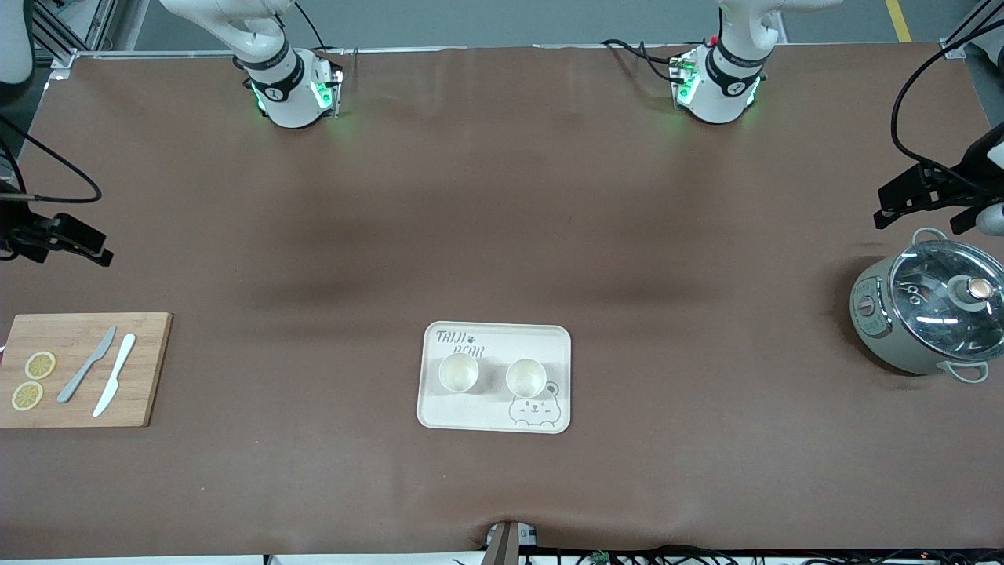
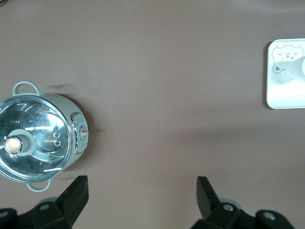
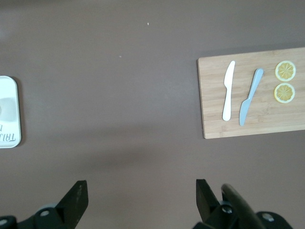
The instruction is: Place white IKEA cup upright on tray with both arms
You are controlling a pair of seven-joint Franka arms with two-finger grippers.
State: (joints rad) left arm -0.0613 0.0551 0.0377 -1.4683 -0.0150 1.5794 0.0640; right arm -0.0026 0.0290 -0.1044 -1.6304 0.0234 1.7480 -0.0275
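The cream tray (image 1: 494,416) with the bear drawing lies in the middle of the table, toward the front camera. Two white cups (image 1: 459,372) (image 1: 525,377) stand upright on it, side by side, mouths up. My left gripper (image 1: 914,196) hangs open and empty over bare table beside the pot, at the left arm's end; its wrist view (image 2: 143,195) shows the tray's corner (image 2: 286,98). My right gripper (image 1: 70,235) hangs open and empty over bare table near the cutting board, at the right arm's end; its wrist view (image 3: 142,198) shows the tray's edge (image 3: 9,129).
A grey-green pot with a glass lid (image 1: 929,314) stands at the left arm's end, also in the left wrist view (image 2: 40,138). A wooden cutting board (image 1: 145,369) with two knives and two lemon slices lies at the right arm's end, also in the right wrist view (image 3: 212,100).
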